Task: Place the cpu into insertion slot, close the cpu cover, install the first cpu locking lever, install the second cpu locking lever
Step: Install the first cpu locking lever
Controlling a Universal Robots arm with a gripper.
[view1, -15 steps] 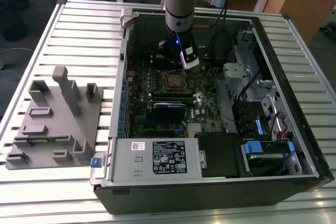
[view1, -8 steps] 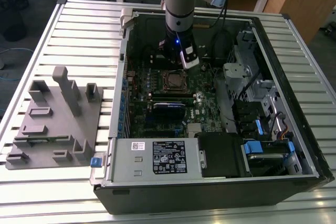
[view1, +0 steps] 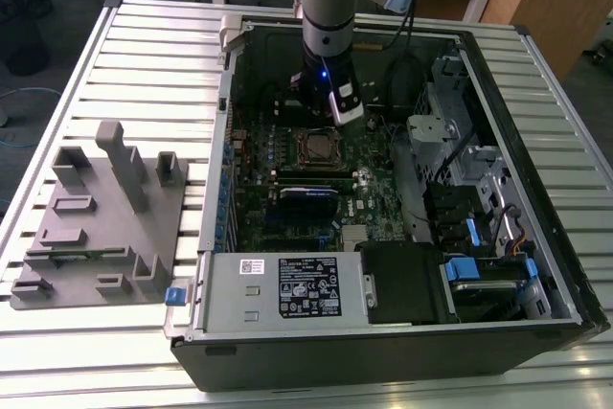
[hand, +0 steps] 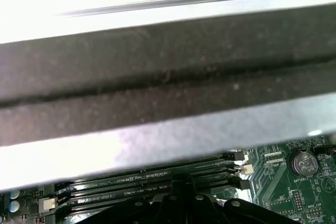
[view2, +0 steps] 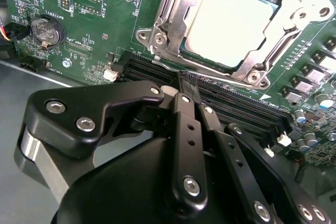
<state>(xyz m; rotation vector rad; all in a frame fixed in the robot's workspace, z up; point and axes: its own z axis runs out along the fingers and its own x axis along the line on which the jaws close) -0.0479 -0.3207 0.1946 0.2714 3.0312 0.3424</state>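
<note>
cpu (view2: 231,22): seated in insertion slot (view1: 297,147), edges framed by cpu cover (view2: 247,69).
room: slot bordered closely by memory slots (view2: 236,106); board left open elsewhere.
gripper (view2: 187,85): fingers pressed together, nothing gripped, tips just beside slot's edge.

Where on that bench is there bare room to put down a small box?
Bare slatted table lies behind the grey fixture tray, on the exterior view's left of the computer case, and along the near edge before the tray. Inside the case it is crowded, most around the gripper.
</note>
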